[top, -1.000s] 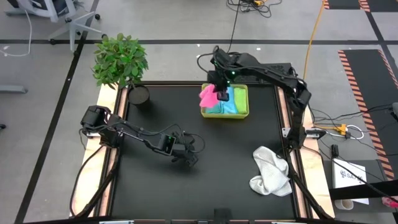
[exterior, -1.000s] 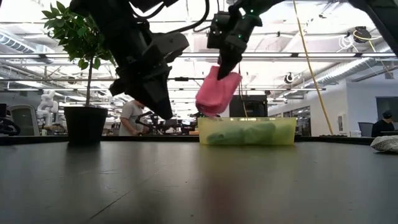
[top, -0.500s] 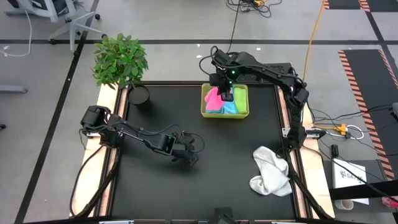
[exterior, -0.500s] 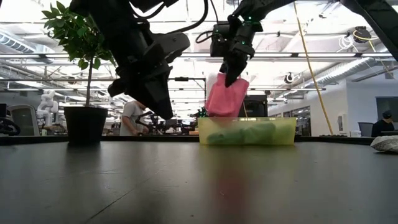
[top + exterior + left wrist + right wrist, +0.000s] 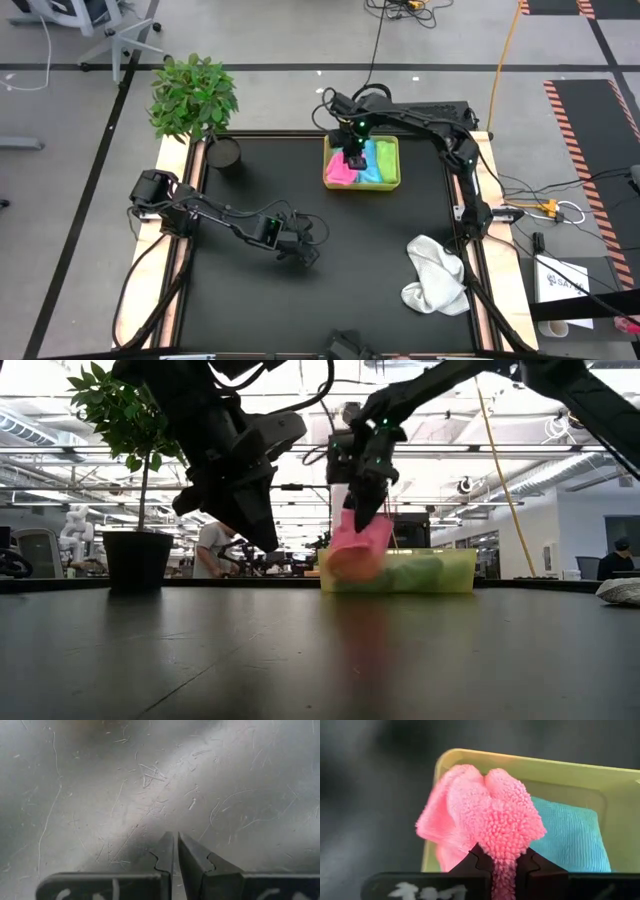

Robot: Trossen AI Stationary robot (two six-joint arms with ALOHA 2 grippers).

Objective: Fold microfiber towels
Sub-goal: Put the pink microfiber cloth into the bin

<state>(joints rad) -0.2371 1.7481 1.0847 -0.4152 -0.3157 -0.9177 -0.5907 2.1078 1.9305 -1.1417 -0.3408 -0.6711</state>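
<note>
Right gripper (image 5: 353,158): over the tray's left half at the far side of the table, fingers (image 5: 477,862) clamped on the pink towel.
Pink towel (image 5: 485,815): pinched at one bunched fold, hanging from the right gripper down into the tray; in the low view, lower end (image 5: 357,550) at the tray's left end, below its rim.
Tray (image 5: 392,183): yellow-green, at the far middle of the table; holds the folded towels.
Blue towel (image 5: 570,837): folded flat in the tray, just beside the pink towel.
Green towel (image 5: 385,153): lime green, folded, at the tray's far right part, next to the blue towel.
White towel (image 5: 435,275): crumpled heap on the table near its right edge, well apart from the tray.
Left gripper (image 5: 305,258): low over bare table, left of centre, fingers (image 5: 167,852) closed together with only a thin slit between, holding nothing.
Table (image 5: 350,240): black top; scratched surface fills the left wrist view.
Plant (image 5: 193,95): small potted tree at the far left corner, pot (image 5: 224,152) on the table's edge.
Person (image 5: 211,548): standing in the room beyond the table, seen past the left arm in the low view.
</note>
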